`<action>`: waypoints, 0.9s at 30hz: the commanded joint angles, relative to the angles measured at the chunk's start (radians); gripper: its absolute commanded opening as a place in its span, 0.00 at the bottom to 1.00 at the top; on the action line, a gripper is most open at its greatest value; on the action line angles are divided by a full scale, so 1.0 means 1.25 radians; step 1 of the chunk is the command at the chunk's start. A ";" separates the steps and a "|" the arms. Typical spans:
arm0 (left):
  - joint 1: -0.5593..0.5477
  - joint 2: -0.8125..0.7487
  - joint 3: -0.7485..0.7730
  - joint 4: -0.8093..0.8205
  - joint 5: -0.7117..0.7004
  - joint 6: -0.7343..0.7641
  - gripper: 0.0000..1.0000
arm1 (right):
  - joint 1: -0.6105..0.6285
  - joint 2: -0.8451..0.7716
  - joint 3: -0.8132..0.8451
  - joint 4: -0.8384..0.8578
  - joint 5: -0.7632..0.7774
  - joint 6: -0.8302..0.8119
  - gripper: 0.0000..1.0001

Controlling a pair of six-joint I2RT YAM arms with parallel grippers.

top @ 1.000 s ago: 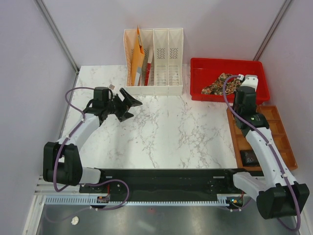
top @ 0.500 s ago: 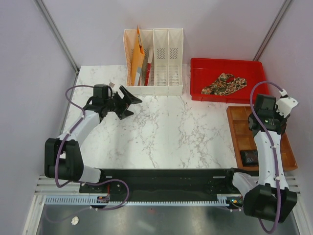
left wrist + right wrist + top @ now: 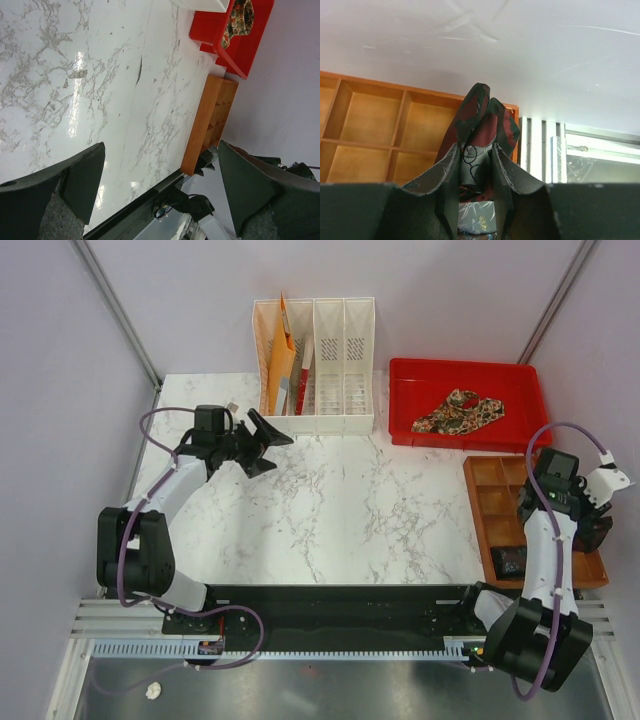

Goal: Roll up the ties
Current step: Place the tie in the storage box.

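Holds a bunched maroon tie (image 3: 481, 125) clamped in the right gripper (image 3: 475, 150) by the compartment tray (image 3: 395, 83) — probably to lower it in. Holds the left gripper (image 3: 160, 145) wide apart, empty, over the tabletop (image 3: 350, 500).

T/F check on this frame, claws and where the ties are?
1. The left claw is open and holds nothing. True.
2. The right claw is empty. False: it is shut on a bunched dark red patterned tie, above the wooden tray.
3. The paisley tie lies in the red bin. True.
4. The wooden tray sits at the table's left edge. False: it is at the right edge, just nearer the arms than the red bin.
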 commanded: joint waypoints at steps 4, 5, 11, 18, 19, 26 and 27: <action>0.005 0.014 0.023 0.014 0.041 0.007 1.00 | -0.007 -0.139 -0.134 0.184 0.025 -0.121 0.00; 0.005 0.017 0.024 0.014 0.044 0.008 1.00 | -0.006 -0.161 -0.152 0.215 0.012 -0.163 0.00; 0.006 0.027 0.028 0.015 0.052 0.005 1.00 | -0.008 -0.261 -0.249 0.340 0.043 -0.338 0.00; 0.008 0.033 0.034 0.016 0.057 -0.003 1.00 | -0.046 -0.118 -0.254 0.354 0.106 -0.272 0.00; 0.009 0.032 0.034 0.018 0.056 -0.003 1.00 | -0.057 -0.107 -0.257 0.351 0.090 -0.257 0.00; 0.020 0.041 0.033 0.021 0.062 -0.012 1.00 | -0.098 -0.066 -0.271 0.455 0.001 -0.377 0.00; 0.019 0.045 0.034 0.025 0.063 -0.014 1.00 | -0.103 -0.051 -0.276 0.473 0.002 -0.394 0.00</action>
